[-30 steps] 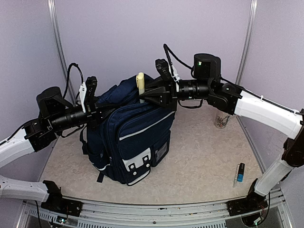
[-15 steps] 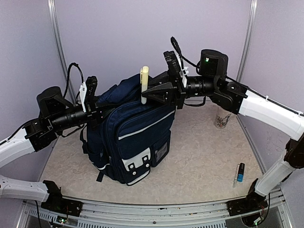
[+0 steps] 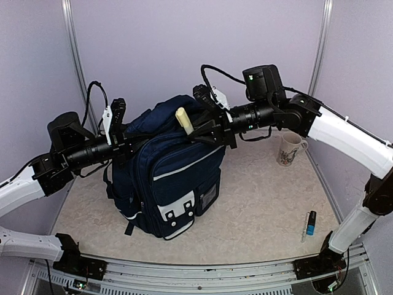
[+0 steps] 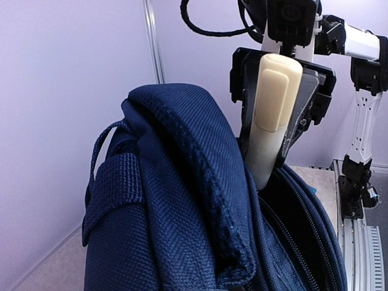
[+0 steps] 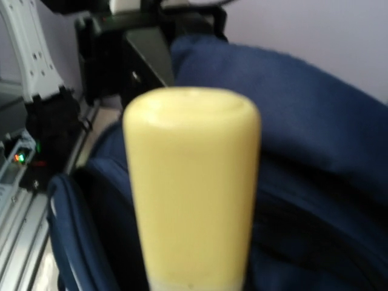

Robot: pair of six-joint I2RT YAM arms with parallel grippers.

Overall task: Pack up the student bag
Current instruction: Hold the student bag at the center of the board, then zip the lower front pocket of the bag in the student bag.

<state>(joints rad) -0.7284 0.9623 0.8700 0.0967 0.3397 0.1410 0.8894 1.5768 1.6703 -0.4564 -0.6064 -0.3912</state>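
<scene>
**Holding a cream marker at the mouth of the student bag**

1. Student bag (image 3: 178, 184): stands upright on the tabletop (image 3: 258, 196), left of centre and between the two arms. Its white-patched front pocket faces the near edge. The top compartment is unzipped, and its padded upper flap stands up on the left side of the opening.

2. Left gripper (image 3: 132, 143): reaches in level from the left and meets the bag high on its left side. The jaws are closed. The fingertips are hidden in every view, so the hold cannot be confirmed, but the gripper appears to be pinching the bag's fabric at the edge of the opening.

3. Right gripper (image 3: 195, 131): reaches in level from the right, above the top of the bag. Its jaws are narrowly parted and clamped on a cream marker (image 3: 182, 120), one black finger on each side of the barrel.

4. Cream marker: the capped end, with its clip, points up and tilts slightly to the left. In the left wrist view the lower end dips into the open compartment, just beside the raised flap.

5. Other items on the tabletop: a mug (image 3: 287, 149) stands at the far right, well apart from the bag. A pen (image 3: 309, 224) with a blue section lies near the right arm's base.
</scene>
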